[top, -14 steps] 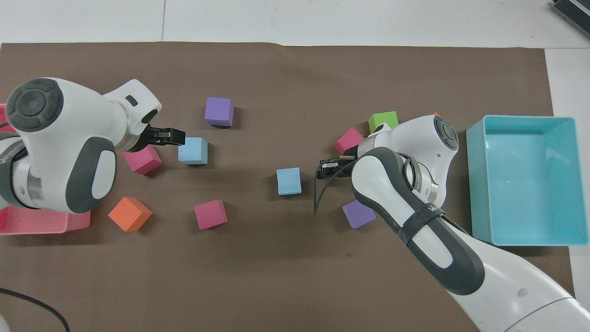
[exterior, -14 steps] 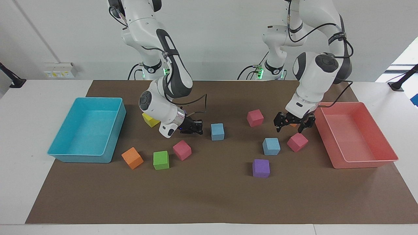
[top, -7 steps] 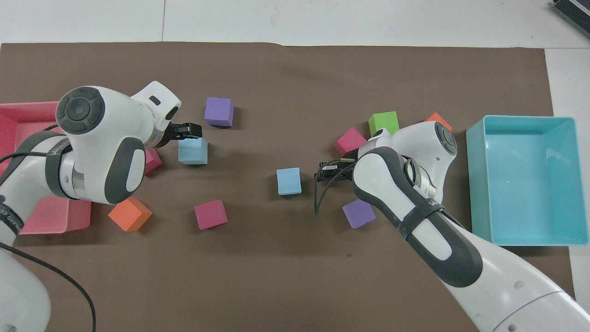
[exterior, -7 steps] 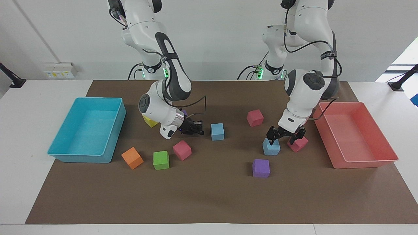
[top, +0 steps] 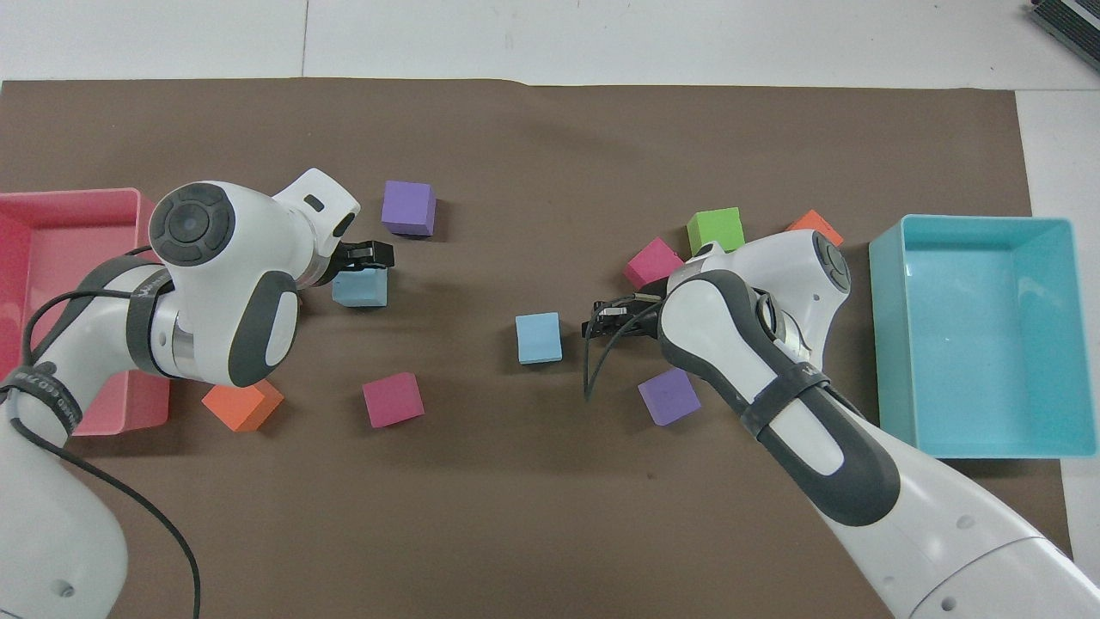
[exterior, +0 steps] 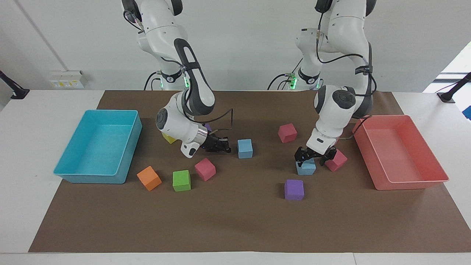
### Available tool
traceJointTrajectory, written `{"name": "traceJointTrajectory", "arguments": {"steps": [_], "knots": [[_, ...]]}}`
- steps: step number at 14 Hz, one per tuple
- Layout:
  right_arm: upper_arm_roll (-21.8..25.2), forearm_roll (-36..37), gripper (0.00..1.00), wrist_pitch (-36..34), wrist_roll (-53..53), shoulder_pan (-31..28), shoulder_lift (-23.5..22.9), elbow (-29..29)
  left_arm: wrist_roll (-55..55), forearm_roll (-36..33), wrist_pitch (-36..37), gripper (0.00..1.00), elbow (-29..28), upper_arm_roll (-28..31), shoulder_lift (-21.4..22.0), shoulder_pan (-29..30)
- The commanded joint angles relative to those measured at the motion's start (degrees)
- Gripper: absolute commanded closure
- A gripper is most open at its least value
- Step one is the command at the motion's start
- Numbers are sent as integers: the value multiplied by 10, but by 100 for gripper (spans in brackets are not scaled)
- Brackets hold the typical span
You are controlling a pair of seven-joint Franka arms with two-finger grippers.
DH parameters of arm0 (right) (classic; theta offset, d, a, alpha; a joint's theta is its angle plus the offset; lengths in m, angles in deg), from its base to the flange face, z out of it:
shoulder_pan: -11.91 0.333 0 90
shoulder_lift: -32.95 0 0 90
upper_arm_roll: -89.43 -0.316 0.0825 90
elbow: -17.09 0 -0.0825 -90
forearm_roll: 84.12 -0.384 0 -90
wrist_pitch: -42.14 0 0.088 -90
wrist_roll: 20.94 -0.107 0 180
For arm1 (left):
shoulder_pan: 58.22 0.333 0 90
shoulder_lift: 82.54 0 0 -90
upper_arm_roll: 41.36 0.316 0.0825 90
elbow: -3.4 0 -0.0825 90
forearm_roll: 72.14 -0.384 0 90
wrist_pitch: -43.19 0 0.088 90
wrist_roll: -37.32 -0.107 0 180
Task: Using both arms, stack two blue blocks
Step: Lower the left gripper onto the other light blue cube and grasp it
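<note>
Two arms are working over a brown mat [exterior: 235,228] that is carrying eleven foam cubes and two trays: two blue, three pink, two purple, two orange, one green, one yellow

Nearest the robots, a yellow cube [exterior: 168,138] is peeking out under the right arm, showing in the facing view only, while an orange cube [top: 243,404] and a purple cube [top: 669,397] are showing clearly only from overhead; a pink cube [exterior: 287,132] is lying between the arms

Farther out, the right gripper [exterior: 225,148], fingers pressed together and holding nothing, is hovering low just beside one blue block [exterior: 244,148] near the mat's middle. The left gripper [exterior: 313,159], fingers spread, is sitting over the other blue block [exterior: 306,168], toward the left arm's end; whether it is touching cannot be told. Both blocks are looking matte, pale sky blue and upright, well apart. A pink cube [exterior: 336,161] is lying just beside that second block

Farther still are lying a pink [exterior: 205,169], a green [exterior: 181,180], an orange [exterior: 149,177] and a purple cube [exterior: 294,189]

A turquoise tray [exterior: 92,178] and a pink tray [exterior: 412,181] are flanking the mat's ends
</note>
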Motion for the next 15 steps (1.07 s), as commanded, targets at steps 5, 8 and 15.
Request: {"name": "traceJointTrajectory", "arguments": {"steps": [5,8,15], "knots": [[-9,-26,100,8,39,-11,-3,6,16,-10,-55,0,-46,9,-3,-15],[-8,-73,100,7,70,-16,-11,7,15,-10,-55,0,-46,9,-7,-15],[-9,-74,100,10,71,-15,-11,8,15,-10,-56,2,-42,9,-8,-15]]}}
